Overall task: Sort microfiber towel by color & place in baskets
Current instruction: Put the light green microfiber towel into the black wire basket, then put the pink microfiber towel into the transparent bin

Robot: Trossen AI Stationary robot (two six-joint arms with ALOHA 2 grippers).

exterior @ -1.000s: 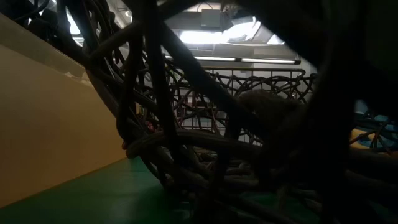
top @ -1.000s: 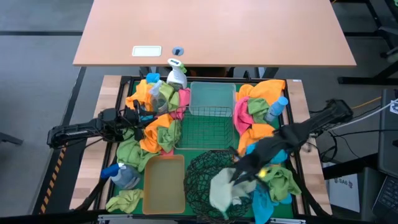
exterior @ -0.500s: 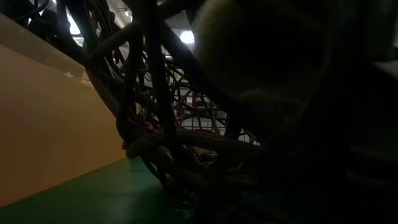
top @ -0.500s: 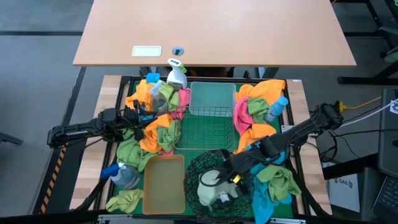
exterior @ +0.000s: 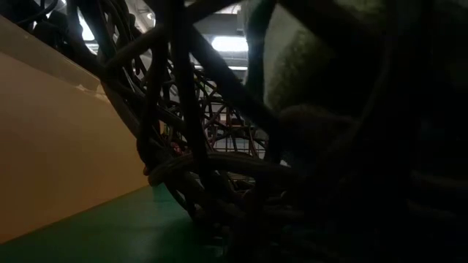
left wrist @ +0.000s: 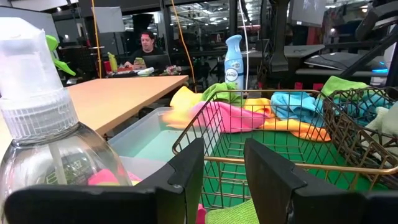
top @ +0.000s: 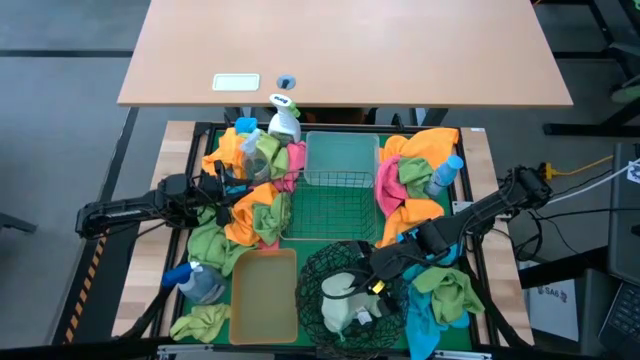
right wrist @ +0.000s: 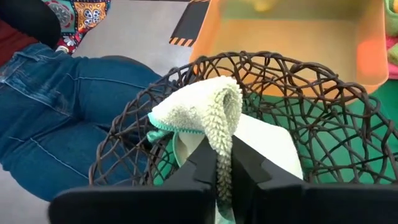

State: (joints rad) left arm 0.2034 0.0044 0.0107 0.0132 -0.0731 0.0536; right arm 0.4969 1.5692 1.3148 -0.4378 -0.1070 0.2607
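Right gripper (top: 372, 285) is positioned over the round black wire-mesh basket (top: 318, 262), at roughly 5 o'clock on the green mat (top: 330, 222). In the right wrist view its fingers (right wrist: 202, 163) stand narrow, pinching a fold of a pale cream towel (right wrist: 211, 109) with a teal edge. The rest of that towel lies inside the black basket. In the high view the same towel (top: 340, 305) shows as a pale heap in the basket's centre.

Left gripper (top: 232, 187) hovers at 9 o'clock, above a pile of orange and green towels (top: 250, 215). In the left wrist view its fingers (left wrist: 186, 174) are part-way apart with nothing between them.

The tan bin (top: 264, 295) sits at 7 o'clock, touching the black basket's side. The wire basket (top: 325, 205) occupies the centre, with the clear basket (top: 340, 158) at 12 o'clock of it. A second pile of orange, pink and green towels (top: 410, 180) lies at 2 o'clock. Spray bottles stand at 11 o'clock (top: 283, 118), 2 o'clock (top: 445, 172) and 8 o'clock (top: 195, 280).
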